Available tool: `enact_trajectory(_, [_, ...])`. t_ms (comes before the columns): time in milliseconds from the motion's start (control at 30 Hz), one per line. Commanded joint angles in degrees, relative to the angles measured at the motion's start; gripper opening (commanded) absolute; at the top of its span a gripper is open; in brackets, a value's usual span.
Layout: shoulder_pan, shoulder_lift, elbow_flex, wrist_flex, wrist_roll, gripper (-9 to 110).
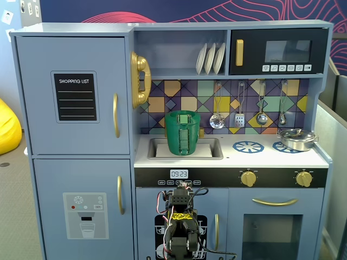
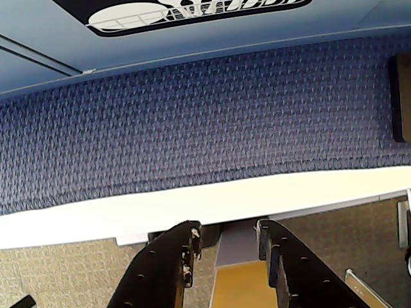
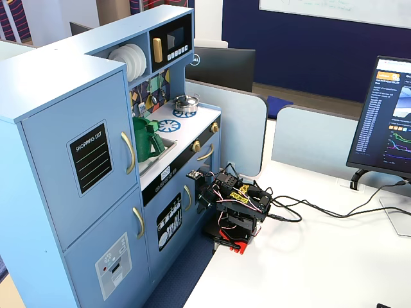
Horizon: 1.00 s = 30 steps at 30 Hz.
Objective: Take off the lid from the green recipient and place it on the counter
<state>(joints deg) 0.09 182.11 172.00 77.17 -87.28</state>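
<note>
The green recipient (image 1: 186,135) stands in the sink cutout of the white counter (image 1: 260,156); it is also seen from the side in the other fixed view (image 3: 145,141). The dark-green lid (image 1: 184,113) rests on its top, seen almost edge-on. My arm (image 3: 234,205) is folded low on the white table in front of the kitchen, well below and apart from the pot. In the wrist view my gripper (image 2: 228,232) is open with nothing between its black fingers (image 2: 183,256). It points down past the table edge at blue carpet.
A silver pan (image 1: 296,139) sits on the right burner ring. Utensils (image 1: 239,116) hang on the backsplash above the counter. Cables (image 3: 302,212) trail from the arm across the table, and a monitor (image 3: 385,122) stands at the right.
</note>
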Motion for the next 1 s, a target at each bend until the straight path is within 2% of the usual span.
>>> enact_trajectory(0, [4.22,0.0,-0.18,10.37,1.14,0])
enact_trajectory(333, [4.22,0.0,-0.18,10.46,0.97,0])
enact_trajectory(433, [4.83,-0.09,-0.7,8.53,-2.37,0])
enact_trajectory(533, [5.62,-0.09,-5.8,0.0,-4.66,0])
enact_trajectory(600, [5.98,-0.26,-11.87,-5.54,-13.8,0])
enact_trajectory(667, [4.83,-2.9,-19.78,-11.07,-17.93,0])
enact_trajectory(867, [2.81,-14.77,-38.94,-36.12,-9.58,0])
enact_trajectory(967, [2.81,-20.13,-45.26,-44.38,-5.54,22])
